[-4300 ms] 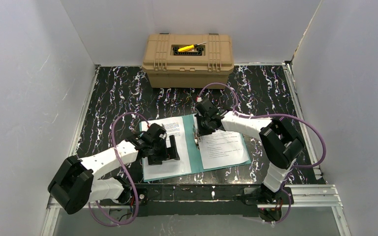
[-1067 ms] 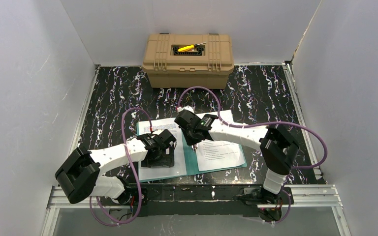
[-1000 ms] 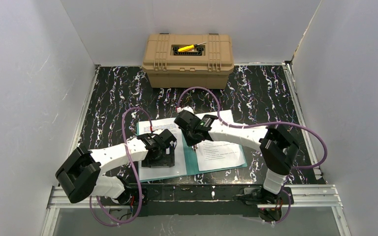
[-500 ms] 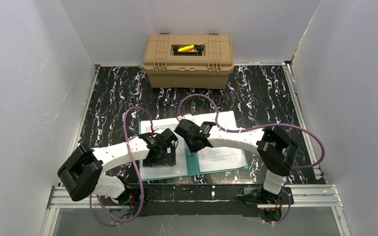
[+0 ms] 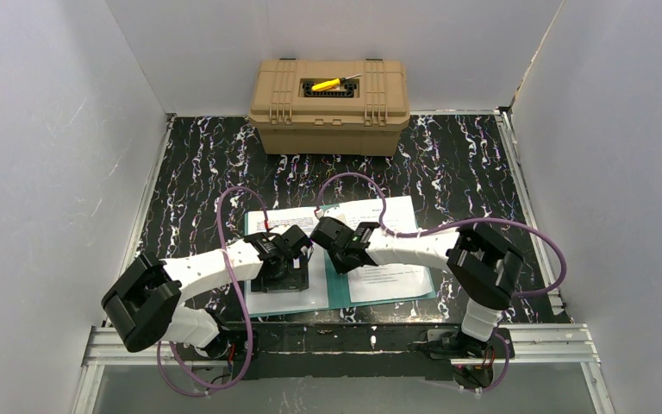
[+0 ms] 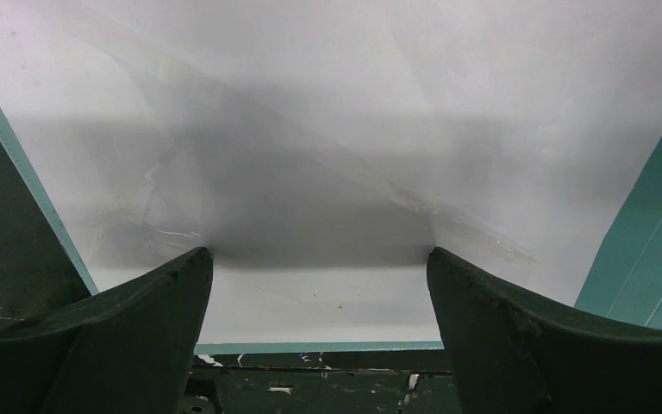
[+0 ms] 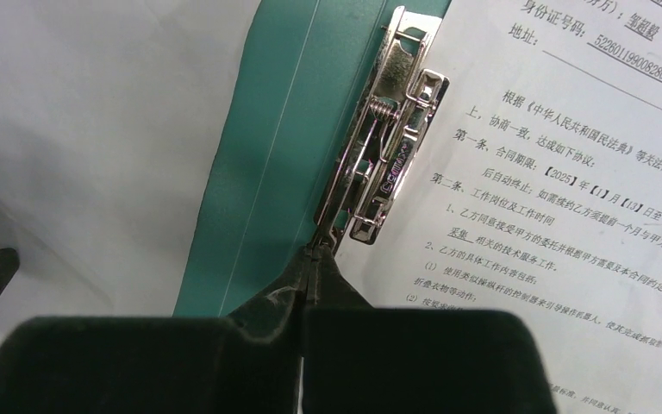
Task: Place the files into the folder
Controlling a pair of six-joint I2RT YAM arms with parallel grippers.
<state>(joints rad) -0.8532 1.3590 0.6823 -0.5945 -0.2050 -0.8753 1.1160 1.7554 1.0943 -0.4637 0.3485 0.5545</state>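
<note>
A teal folder (image 5: 338, 283) lies open at the table's front. A white sheet (image 5: 263, 297) lies on its left leaf, and a sheet printed with black text (image 5: 396, 276) lies on its right leaf. My left gripper (image 5: 281, 274) is open, its fingers spread and resting on the left sheet (image 6: 310, 129), holding nothing. My right gripper (image 5: 345, 259) is at the folder's spine, shut on the lever of the metal clip (image 7: 388, 147). The printed sheet (image 7: 569, 172) lies right beside the clip. The teal spine (image 7: 284, 155) runs to the clip's left.
A tan toolbox (image 5: 330, 103) stands at the back centre, with a yellow-handled tool (image 5: 327, 84) in its lid recess. White walls close in the left, right and back. A metal rail (image 5: 345, 338) runs along the front edge by the arm bases.
My right gripper has moved along the spine toward the front, still shut on the clip lever. The left gripper has stayed on the left sheet.
</note>
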